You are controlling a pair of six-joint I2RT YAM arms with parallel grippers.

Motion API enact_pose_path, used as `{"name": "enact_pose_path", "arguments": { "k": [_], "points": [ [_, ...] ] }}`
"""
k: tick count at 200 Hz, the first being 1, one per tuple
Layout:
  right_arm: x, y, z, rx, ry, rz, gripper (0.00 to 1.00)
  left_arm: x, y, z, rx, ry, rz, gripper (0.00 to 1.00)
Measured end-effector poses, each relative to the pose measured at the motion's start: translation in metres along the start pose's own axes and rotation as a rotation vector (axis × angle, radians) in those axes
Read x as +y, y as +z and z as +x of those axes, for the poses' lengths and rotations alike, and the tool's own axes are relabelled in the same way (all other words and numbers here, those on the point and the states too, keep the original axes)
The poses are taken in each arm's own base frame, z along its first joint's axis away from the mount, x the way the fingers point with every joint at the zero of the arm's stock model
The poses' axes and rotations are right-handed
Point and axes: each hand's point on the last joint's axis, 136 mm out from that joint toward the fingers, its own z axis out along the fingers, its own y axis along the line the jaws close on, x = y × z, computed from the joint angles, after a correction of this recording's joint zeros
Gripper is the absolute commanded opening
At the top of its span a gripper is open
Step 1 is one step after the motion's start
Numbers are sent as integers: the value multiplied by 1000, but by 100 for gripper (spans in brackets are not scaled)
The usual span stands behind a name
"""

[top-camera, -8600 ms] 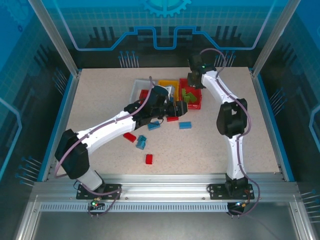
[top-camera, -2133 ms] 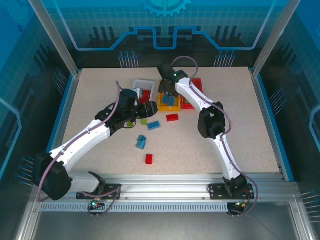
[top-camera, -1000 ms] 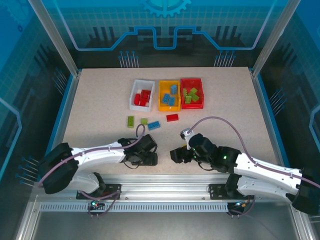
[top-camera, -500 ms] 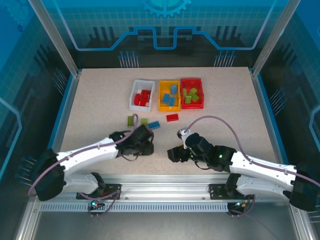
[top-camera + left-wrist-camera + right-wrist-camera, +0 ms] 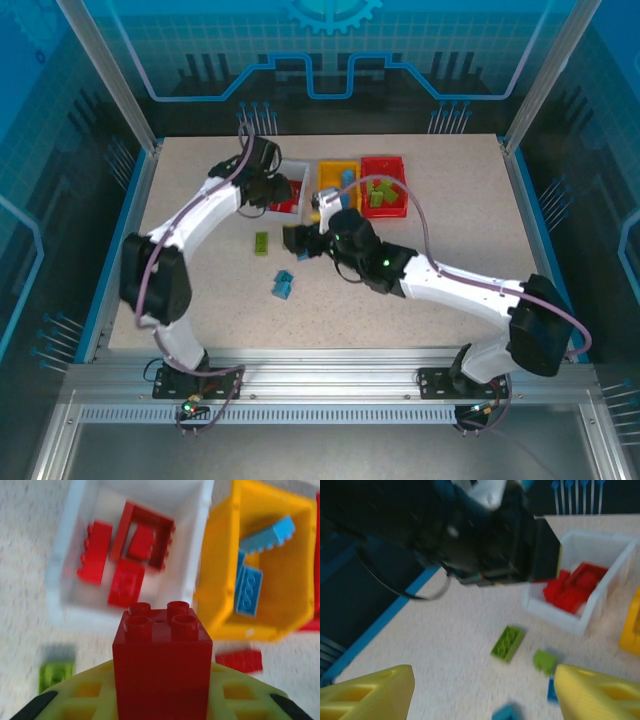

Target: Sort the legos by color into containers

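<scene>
Both arms have swung far from the near edge. Left jaws clamp a red brick [image 5: 161, 670] just near of the white bin [image 5: 65, 565]; right jaws gape.

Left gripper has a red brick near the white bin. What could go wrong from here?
The red brick sits near the front wall of the white bin; released now it might clip the rim and fall outside. The open right gripper is close to the left gripper, so the arms could bump.
</scene>
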Motion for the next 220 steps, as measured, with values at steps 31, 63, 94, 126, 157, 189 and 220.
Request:
{"name": "enact_pose_path", "arguments": {
  "k": [31, 63, 94, 126, 157, 189, 220],
  "points": [
    [-21, 12, -15, -25, 39, 48, 75, 3, 44, -38, 11, 5, -31, 32],
    [-26, 13, -14, -20, 65, 57, 75, 7, 75, -65, 13, 15, -53, 33],
    [-33, 14, -3, 2, 78, 72, 76, 13, 93, -72, 33, 22, -71, 42],
    [-41, 14, 13, 40, 87, 95, 78, 18, 100, -66, 67, 26, -88, 52],
    [-47, 13, 19, 61, 87, 121, 78, 15, 94, -64, 72, 24, -77, 55],
    [-56, 18, 27, 112, 74, 178, 75, 10, 59, -60, 52, 25, -54, 54],
    [-57, 56, 35, 208, 43, 246, 72, 2, -10, -47, -27, 0, 11, 54]
  ]
}}
